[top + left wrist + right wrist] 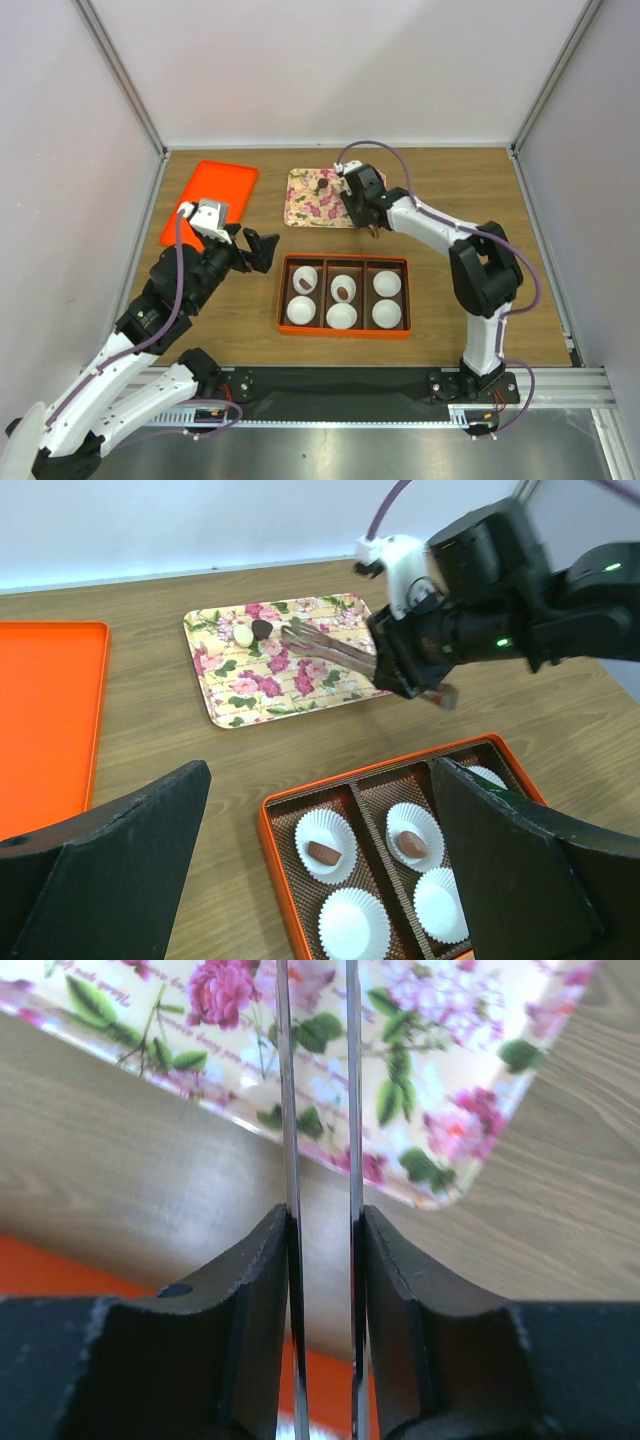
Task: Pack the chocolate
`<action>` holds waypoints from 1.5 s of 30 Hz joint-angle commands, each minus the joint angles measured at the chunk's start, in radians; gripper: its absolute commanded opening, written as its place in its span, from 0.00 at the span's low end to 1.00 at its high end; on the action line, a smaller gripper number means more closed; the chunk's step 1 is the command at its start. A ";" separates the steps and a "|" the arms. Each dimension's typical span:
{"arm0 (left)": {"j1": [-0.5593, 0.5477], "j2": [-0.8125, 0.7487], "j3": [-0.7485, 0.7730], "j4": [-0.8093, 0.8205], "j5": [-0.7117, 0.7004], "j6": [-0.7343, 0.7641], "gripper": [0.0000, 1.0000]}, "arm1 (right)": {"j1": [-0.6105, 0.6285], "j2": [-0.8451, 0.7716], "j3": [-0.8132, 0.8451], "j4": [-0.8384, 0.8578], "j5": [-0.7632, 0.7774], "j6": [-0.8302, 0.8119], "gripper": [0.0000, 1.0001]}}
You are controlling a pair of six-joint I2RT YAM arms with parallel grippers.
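A dark chocolate (262, 628) and a pale one (244, 636) lie on the floral tray (290, 692), which is at the back centre (300, 205). The orange box (345, 259) holds six white paper cups. Two cups each hold a brown chocolate (323, 852) (411, 844). My right gripper (322, 1215) is shut on metal tongs (288, 1110). It hovers over the floral tray's near right edge (358, 200). The tong tips (295, 630) reach next to the dark chocolate. My left gripper (320, 770) (262, 250) is open and empty, left of the box.
A flat orange tray (210, 200) lies at the back left, behind my left arm. Bare wooden table lies between the floral tray and the box. White walls close in the table on three sides.
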 commanded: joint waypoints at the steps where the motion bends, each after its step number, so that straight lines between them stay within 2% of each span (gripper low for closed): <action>1: -0.001 -0.005 0.007 0.030 -0.008 0.015 1.00 | -0.002 -0.173 -0.002 -0.075 0.028 0.009 0.26; 6: -0.003 -0.011 0.007 0.030 0.001 0.010 1.00 | -0.004 -0.349 -0.098 -0.177 0.008 0.070 0.26; 12: -0.001 -0.016 0.007 0.030 0.017 0.002 1.00 | 0.039 -0.572 -0.247 -0.333 0.003 0.226 0.26; 16: -0.003 -0.023 0.007 0.030 0.029 -0.001 1.00 | 0.091 -0.762 -0.355 -0.439 0.002 0.351 0.27; 26: -0.001 -0.029 0.007 0.038 0.078 -0.008 1.00 | 0.266 -1.039 -0.510 -0.659 0.094 0.639 0.27; 30: -0.003 -0.028 0.008 0.041 0.087 -0.008 1.00 | 0.329 -1.101 -0.516 -0.692 0.121 0.714 0.27; 39: -0.003 -0.036 0.005 0.038 0.086 -0.008 1.00 | 0.375 -1.103 -0.523 -0.771 0.141 0.787 0.27; 45: -0.001 -0.033 0.007 0.042 0.092 -0.010 1.00 | 0.389 -1.112 -0.548 -0.729 0.147 0.788 0.30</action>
